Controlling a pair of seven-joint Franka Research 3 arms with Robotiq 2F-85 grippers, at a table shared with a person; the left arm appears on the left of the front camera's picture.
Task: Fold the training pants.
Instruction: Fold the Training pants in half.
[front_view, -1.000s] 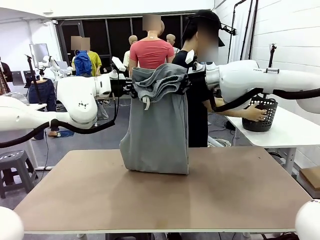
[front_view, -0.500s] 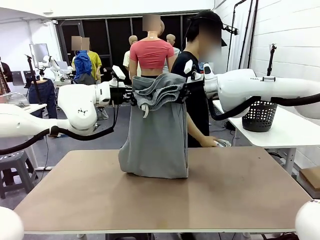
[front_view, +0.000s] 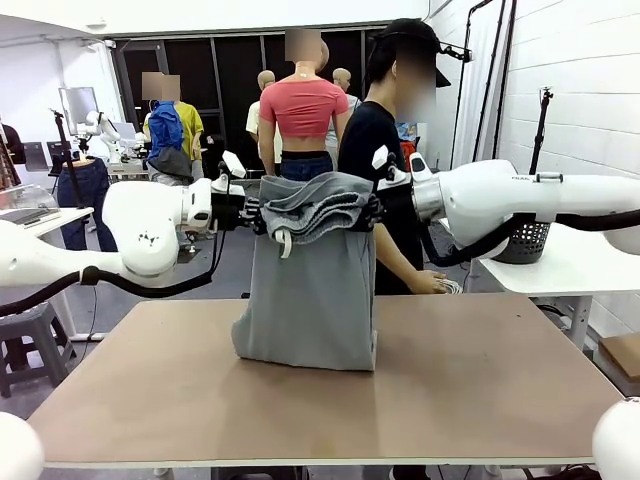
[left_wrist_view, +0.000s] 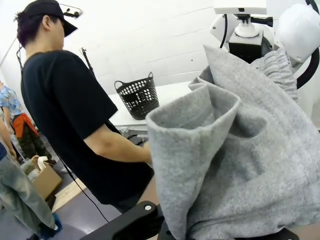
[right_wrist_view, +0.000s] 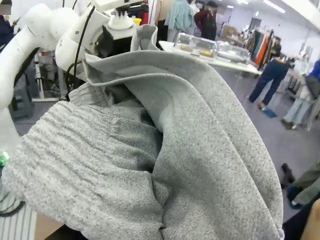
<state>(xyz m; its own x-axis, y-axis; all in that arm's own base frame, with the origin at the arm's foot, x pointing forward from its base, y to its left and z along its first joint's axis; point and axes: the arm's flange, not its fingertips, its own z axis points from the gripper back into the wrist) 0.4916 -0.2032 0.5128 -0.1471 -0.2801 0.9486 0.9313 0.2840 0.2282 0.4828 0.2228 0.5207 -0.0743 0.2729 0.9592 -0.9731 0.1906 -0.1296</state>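
Light grey soft jersey training pants (front_view: 312, 290) w/ gathered elastic waistband are held up between the two arms, above the brown table (front_view: 330, 400); top portion is bunched and draped over itself near the grippers, rest hangs straight down, bottom fold resting on the tabletop approx at the middle-far part. Left gripper (front_view: 258, 214) is clenched on the garment's left upper edge, right gripper (front_view: 372, 209) clenched on the right upper edge; fingers mostly buried in cloth in both wrist views, so exact pinch pts can't be read. Fabric judged light, limp, non-slippery, not fragile: sags and creases freely, no stiffness to hold a shape, so slack will collapse wherever it is lowered. Ribbed waistband (right_wrist_view: 75, 150) is thicker, prob. the firmest hold. Best taken at two spread corners/edges, kept taut, so layers lie flat when laid down. Person in black T-shirt (front_view: 375, 160) stands at the far side behind the pants, hand (front_view: 432, 284) near the table's far edge, not touching the garment.
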